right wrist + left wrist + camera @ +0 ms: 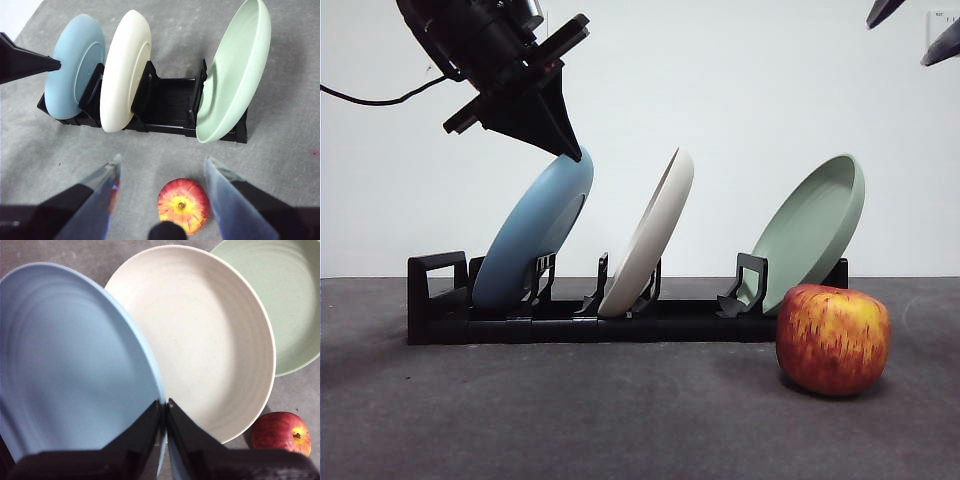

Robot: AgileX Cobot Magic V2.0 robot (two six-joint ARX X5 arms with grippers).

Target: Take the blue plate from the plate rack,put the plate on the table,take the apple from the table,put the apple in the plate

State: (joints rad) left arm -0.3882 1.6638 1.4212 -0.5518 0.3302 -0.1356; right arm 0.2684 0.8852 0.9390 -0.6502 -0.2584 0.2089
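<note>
blue plate [75, 370] rim — between left jaws

Looked like a lab test bench: bare matte dark grey table [570, 420], plain white wall [750, 90] at 12 o'clock.

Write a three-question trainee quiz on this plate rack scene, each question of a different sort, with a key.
1. True or false: the left tool is shut on the rim of the blue plate, which stands in the plate rack.
2. Multiple choice: the apple lies on the table in front of which plate? A) the blue plate B) the cream-white plate C) the sage-green plate
3. Fill in: the right tool hangs open above the ____.

Key
1. True: its jaws pinch the plate's upper rim, and the plate is seated in one of the rack's slots.
2. C.
3. Apple; the jaws stand wide apart, one on either side of it in the right wrist view.
</note>
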